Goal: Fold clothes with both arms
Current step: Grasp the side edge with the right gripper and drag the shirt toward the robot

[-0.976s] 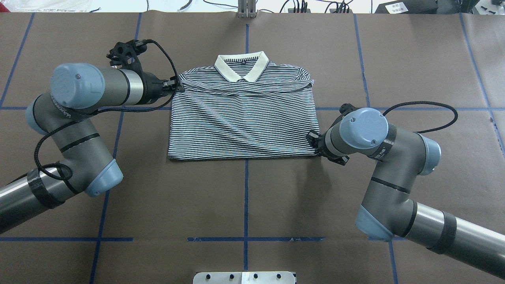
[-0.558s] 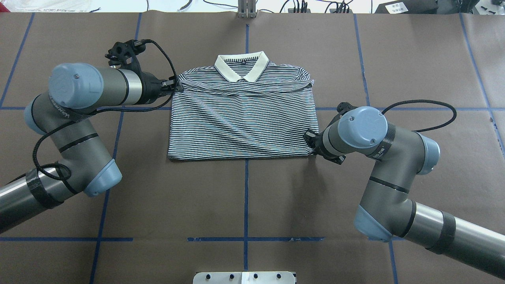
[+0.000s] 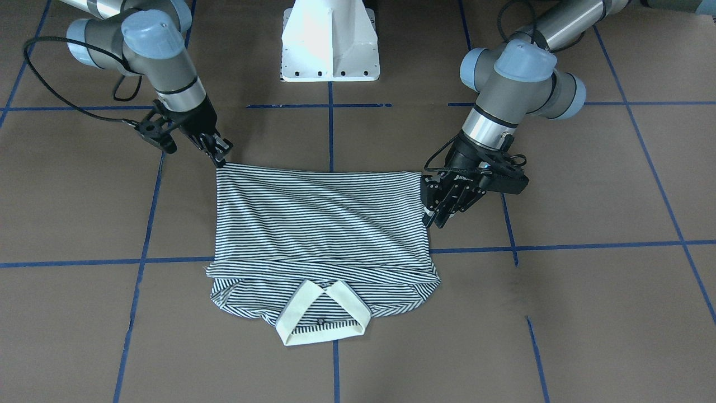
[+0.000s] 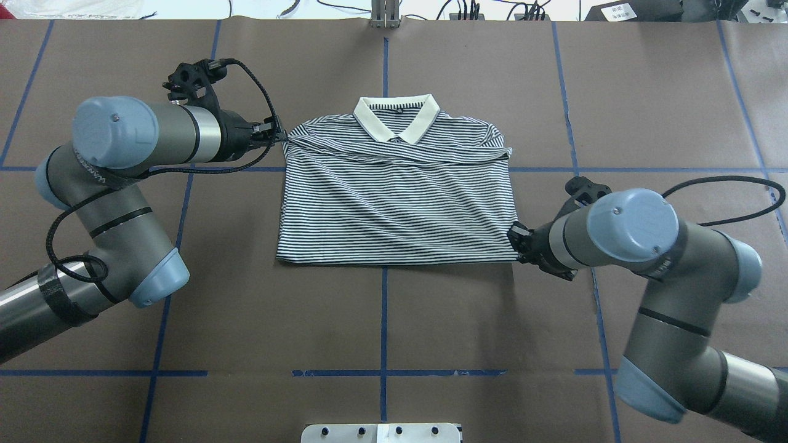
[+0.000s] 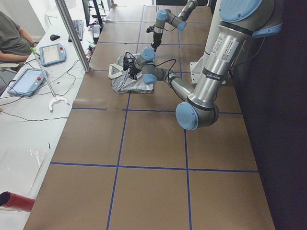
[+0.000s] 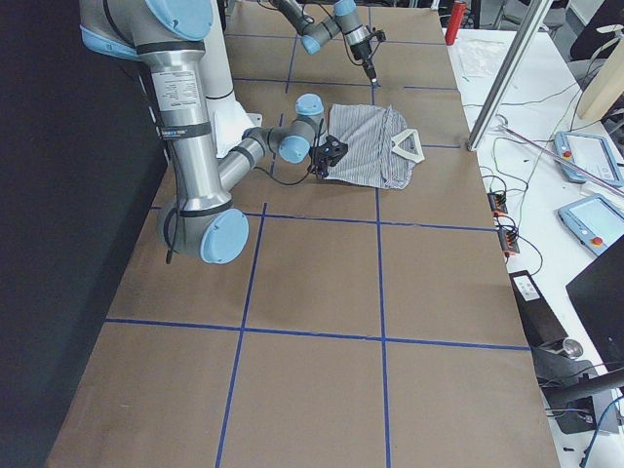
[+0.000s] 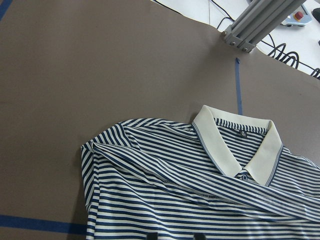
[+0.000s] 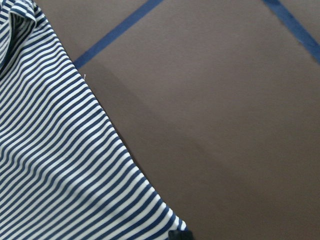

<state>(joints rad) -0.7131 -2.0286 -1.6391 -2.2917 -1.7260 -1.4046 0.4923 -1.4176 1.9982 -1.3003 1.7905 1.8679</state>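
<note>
Brown table (image 4: pixel 431 320); shirt (image 4: pixel 394 197) hem in pinch of right hand (image 3: pixel 222 159); left hand (image 4: pixel 282 135), opening unclear.

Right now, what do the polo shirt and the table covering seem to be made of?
The polo shirt: soft matte knit fabric, perhaps cotton; it wrinkles and folds limply. The table covering: brown matte paper, it seems; flat sheets with visible seams.

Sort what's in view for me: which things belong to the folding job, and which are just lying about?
Job: shirt; left pincer; right pincer.

Lying about, on the side bench: near pendant; far pendant; keyboard; red tube.
</note>
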